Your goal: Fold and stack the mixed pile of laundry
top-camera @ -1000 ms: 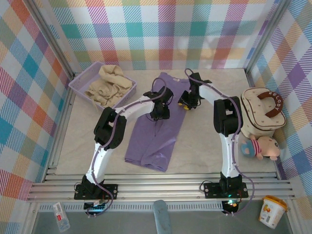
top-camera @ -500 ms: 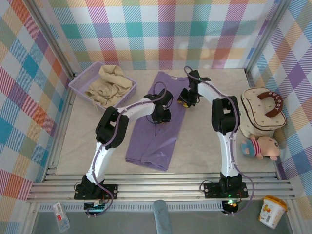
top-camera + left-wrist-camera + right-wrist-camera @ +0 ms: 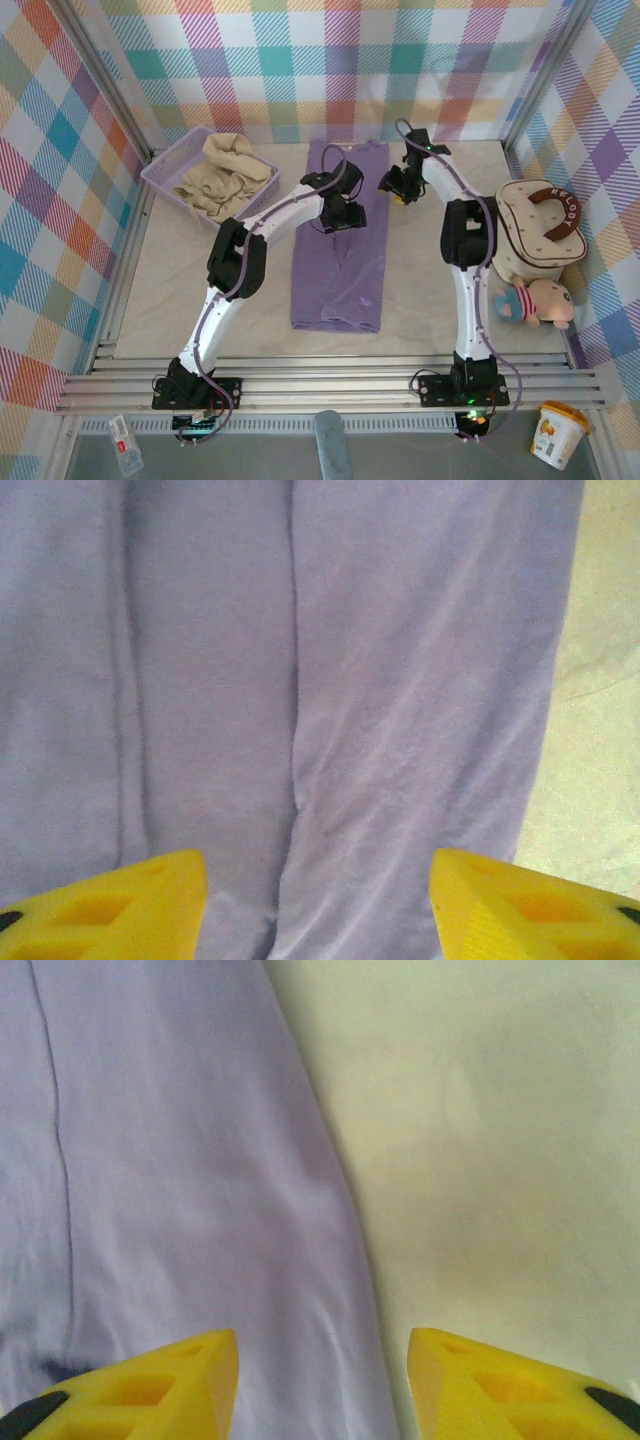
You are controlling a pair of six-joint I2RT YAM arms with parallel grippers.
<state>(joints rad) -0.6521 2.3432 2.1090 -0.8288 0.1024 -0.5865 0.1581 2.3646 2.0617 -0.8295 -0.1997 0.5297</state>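
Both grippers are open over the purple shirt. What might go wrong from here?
The right gripper straddles one edge of the lavender T-shirt. Closing there may catch only one layer or scrape the table. The left gripper hovers over a lengthwise crease, so a pinch could drag the fold open.

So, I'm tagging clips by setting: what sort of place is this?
Likely a staged robot cell, not a home: plaid panels enclose the table, arms mount on an aluminium rail, a lavender T-shirt lies flat.

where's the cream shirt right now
In the top view, the cream shirt lies bunched in the lavender basket at the far left, left of the purple T-shirt.
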